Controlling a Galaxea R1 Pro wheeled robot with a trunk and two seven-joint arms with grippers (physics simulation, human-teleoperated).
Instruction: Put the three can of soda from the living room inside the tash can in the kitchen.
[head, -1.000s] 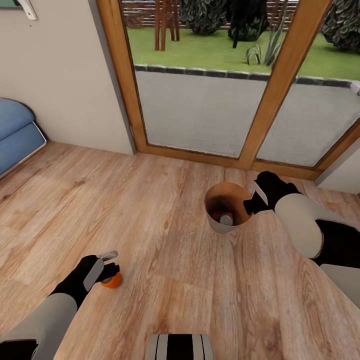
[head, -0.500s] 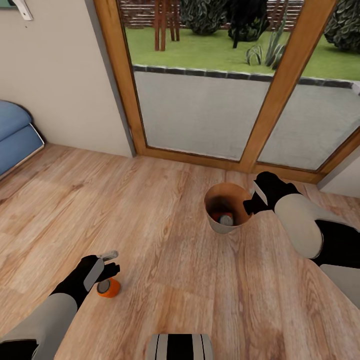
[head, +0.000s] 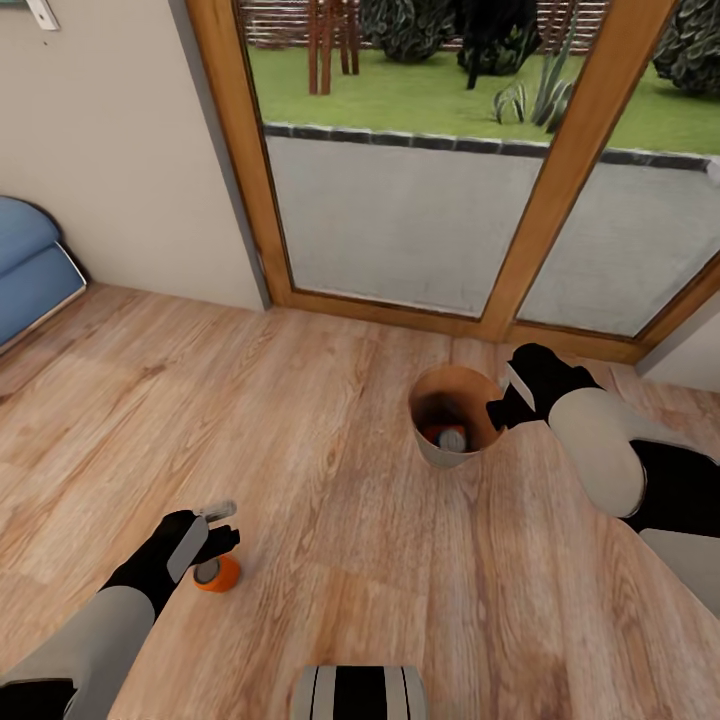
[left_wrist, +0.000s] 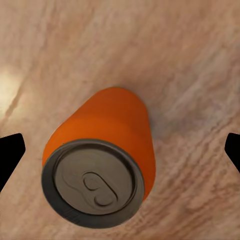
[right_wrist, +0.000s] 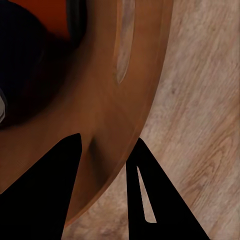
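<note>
Orange soda can (left_wrist: 102, 150) upright on wood floor (head: 330, 560), well left of trash can (head: 440, 455), between spread left gripper (head: 212, 535) jaws. Right gripper (head: 497, 412) pinching the bin rim.

Left arm bent low, wrist pitched down, left gripper (head: 212, 548) directly above orange can (head: 215, 574), jaws spread wide (finger tips at opposite edges of left wrist view, clear of can sides). Right arm reaching forward, right gripper (head: 497, 412) clamped on trash can (head: 432, 455) rim, one finger inside wall, one outside.
</note>
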